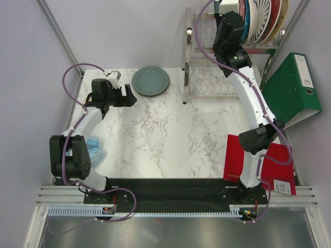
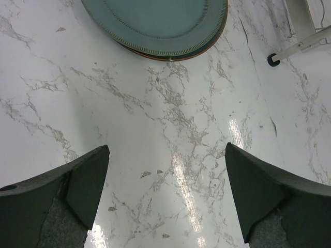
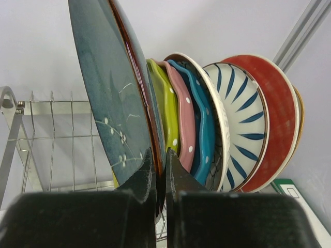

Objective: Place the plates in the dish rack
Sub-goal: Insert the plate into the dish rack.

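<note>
**Slick, brittle plates: rim grips only**

On my right gripper (image 3: pixel 160 155) the jaws were clenched on the lower rim of a dark-blue glazed ceramic plate (image 3: pixel 108 93), upright beside the row of coloured plates (image 3: pixel 207 119) in the shiny steel wire dish rack (image 3: pixel 51 134). My left gripper (image 2: pixel 166 147) hung with jaws released over the marble worktop (image 2: pixel 77 103), near a flat grey-blue plate (image 2: pixel 155 20). I judged that one stiff, heavy, slick and chippable, best taken at its raised rim.
</note>
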Motion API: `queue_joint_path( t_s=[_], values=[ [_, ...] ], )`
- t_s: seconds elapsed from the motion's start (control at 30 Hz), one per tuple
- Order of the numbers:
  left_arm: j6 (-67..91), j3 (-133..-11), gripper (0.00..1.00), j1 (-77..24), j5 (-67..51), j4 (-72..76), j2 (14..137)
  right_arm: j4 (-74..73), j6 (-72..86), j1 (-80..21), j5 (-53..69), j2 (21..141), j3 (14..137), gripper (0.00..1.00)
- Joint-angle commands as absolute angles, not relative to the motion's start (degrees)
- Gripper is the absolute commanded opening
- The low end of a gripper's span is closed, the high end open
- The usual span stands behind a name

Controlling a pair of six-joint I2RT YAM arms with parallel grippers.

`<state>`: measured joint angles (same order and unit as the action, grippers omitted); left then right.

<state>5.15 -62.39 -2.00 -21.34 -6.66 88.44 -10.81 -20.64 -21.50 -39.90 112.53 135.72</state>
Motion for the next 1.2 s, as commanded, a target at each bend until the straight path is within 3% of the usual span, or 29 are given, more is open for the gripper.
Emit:
queue_joint_path(
  t_s=[0.0, 0.77, 1.0, 1.17],
  values=[
    [6.9, -63.4, 1.00, -2.2, -22.4, -4.4, 87.8, 0.1, -17.8, -22.0, -42.2, 111.5, 137.7, 0.00],
    [6.2, -63.3, 1.00, -2.2, -22.9, -4.4, 89.2, 2.5, -18.4, -24.1, -51.9, 116.3, 137.8, 0.00],
    [6.4, -64.2, 1.00, -2.2, -23.4, -4.0, 90.3, 2.5, -18.6, -24.2, -51.3, 111.4, 130.5, 0.00],
    [7.3, -65.1, 1.00, -2.2, -25.0, -3.6, 91.3, 2.5, -18.3, -23.5, -49.7, 114.3, 133.2, 0.00]
  ],
)
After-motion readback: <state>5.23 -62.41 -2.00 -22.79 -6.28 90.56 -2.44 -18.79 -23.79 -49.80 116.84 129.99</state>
